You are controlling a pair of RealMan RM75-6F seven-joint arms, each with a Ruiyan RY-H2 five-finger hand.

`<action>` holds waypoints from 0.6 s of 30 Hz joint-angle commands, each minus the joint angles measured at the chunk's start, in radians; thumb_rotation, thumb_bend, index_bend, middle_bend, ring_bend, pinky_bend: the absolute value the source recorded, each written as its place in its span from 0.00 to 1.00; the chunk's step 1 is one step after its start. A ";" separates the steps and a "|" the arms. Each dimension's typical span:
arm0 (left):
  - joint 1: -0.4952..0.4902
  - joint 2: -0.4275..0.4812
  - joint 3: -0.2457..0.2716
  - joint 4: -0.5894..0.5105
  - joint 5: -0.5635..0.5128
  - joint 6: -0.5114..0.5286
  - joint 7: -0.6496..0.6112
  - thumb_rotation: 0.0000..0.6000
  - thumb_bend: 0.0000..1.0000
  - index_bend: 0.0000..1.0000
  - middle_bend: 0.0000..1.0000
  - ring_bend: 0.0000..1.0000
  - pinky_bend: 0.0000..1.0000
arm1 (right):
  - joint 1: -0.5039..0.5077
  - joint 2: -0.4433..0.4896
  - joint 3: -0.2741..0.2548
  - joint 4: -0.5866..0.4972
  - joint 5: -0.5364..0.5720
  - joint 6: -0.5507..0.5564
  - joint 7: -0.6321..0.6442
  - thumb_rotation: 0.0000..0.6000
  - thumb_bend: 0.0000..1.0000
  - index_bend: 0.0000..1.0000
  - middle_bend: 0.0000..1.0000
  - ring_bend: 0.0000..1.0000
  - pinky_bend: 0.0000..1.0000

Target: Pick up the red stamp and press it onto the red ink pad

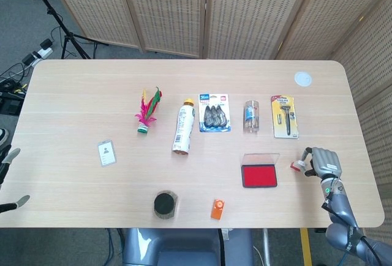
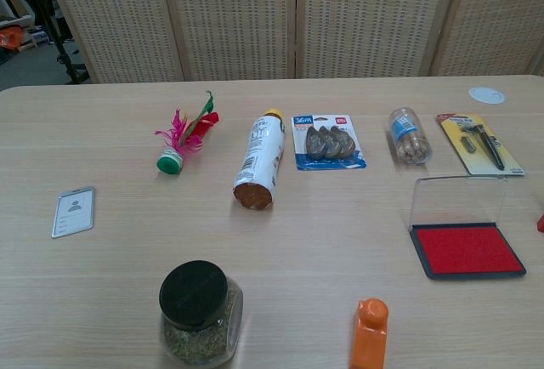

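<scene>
Right robot hand (image 1: 323, 162) near the table's (image 1: 79, 94) right edge, fingers at the red stamp (image 1: 297, 166); grasp unclear. Just left: open red ink pad (image 1: 259, 175). "36m" readable on blue pack (image 1: 215, 113).

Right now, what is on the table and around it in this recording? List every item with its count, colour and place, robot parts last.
red stamp: 1, red, right of the pad, at the right hand
red ink pad: 1, red, clear lid open, front right
razor pack: 1, yellow card, back right
clear tube: 1, transparent, left of the razor pack
clip pack: 1, blue card, centre
bottle: 1, white, lying down
shuttlecock: 1, pink and green feathers
badge: 1, grey, left
jar: 1, black lid, front
orange object: 1, front
white disc: 1, back right
right hand: touching the stamp; grip unclear
left hand: open, at the left edge
</scene>
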 commanded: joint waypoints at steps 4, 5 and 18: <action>0.000 0.002 0.000 0.000 0.001 0.001 -0.004 1.00 0.01 0.00 0.00 0.00 0.00 | 0.006 -0.003 -0.003 -0.003 0.010 -0.004 -0.008 1.00 0.35 0.48 0.95 1.00 1.00; 0.000 0.002 0.000 0.000 0.001 0.001 -0.004 1.00 0.01 0.00 0.00 0.00 0.00 | 0.007 -0.003 -0.003 -0.004 0.011 -0.004 -0.009 1.00 0.35 0.48 0.95 1.00 1.00; 0.000 0.002 -0.001 0.002 0.001 0.002 -0.004 1.00 0.01 0.00 0.00 0.00 0.00 | 0.009 0.002 -0.005 -0.017 0.001 0.008 -0.003 1.00 0.40 0.53 0.95 1.00 1.00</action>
